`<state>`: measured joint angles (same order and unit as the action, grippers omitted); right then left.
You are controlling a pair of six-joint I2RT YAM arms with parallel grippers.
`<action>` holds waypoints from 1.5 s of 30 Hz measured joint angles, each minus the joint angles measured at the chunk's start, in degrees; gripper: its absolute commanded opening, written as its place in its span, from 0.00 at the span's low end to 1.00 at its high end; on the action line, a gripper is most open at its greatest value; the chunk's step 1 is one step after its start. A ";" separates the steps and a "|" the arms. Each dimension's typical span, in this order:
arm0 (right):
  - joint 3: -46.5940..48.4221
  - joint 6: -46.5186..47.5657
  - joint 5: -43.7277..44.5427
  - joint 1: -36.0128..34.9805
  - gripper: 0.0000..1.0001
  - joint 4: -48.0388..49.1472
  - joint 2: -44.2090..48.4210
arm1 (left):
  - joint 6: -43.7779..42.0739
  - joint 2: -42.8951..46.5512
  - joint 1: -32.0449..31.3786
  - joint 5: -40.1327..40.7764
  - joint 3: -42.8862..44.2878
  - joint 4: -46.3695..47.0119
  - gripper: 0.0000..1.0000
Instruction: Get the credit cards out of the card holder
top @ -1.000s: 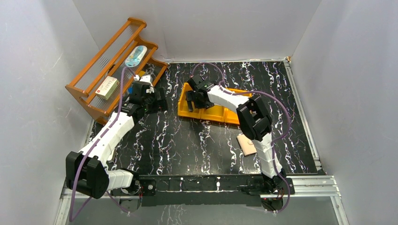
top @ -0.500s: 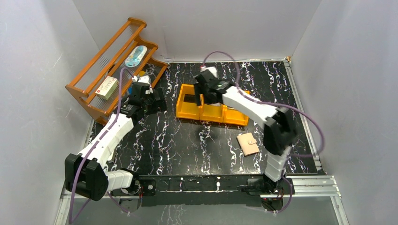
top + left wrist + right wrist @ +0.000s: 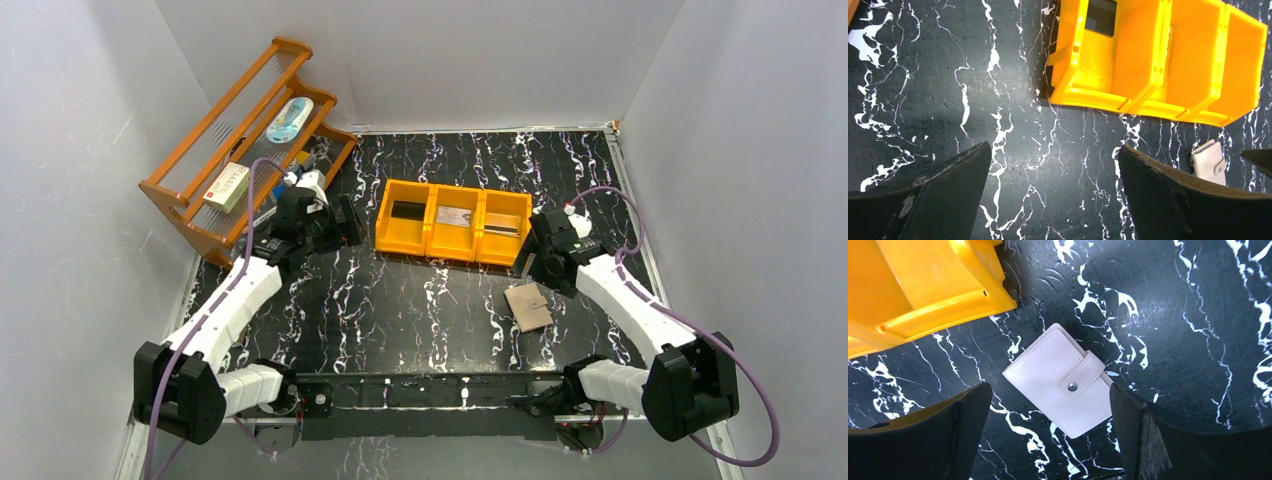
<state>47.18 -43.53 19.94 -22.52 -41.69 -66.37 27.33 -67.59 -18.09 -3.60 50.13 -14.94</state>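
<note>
Your right end effector (image 3: 540, 256) hangs over the card holder (image 3: 527, 306), its jaws spread wide and holding nothing. In the right wrist view the beige holder lies flat on the black marbled table (image 3: 400, 300) between the two fingers, folded shut with its tab snapped down. It sits toward 4 o'clock of the table's middle. The orange tray (image 3: 452, 222) stands near it at 11 o'clock. A dark card (image 3: 407, 210) lies in the tray's left compartment, a silvery card (image 3: 456, 216) in its middle one. Your left end effector (image 3: 335, 222) waits at 9 o'clock of the tray, jaws equally wide and empty.
</note>
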 measured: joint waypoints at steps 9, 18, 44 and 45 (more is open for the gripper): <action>-0.39 -3.30 -0.20 0.39 0.95 -2.54 -3.10 | 1.25 5.38 0.02 1.55 -1.11 0.02 0.98; -6.10 -3.04 -1.44 -0.31 0.84 0.55 -7.13 | 1.29 5.53 0.02 -4.39 -3.08 1.03 0.97; 5.18 -5.22 -1.62 -22.88 0.87 6.10 -16.83 | 2.58 5.53 0.02 -14.36 -6.58 2.56 0.89; 5.16 -5.25 0.13 -21.77 0.88 4.81 -15.80 | 2.56 5.51 0.02 -14.47 -6.58 2.56 0.89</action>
<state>52.34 -48.77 20.08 -44.29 -36.88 -82.17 29.89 -62.08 -18.06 -18.06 43.55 -12.38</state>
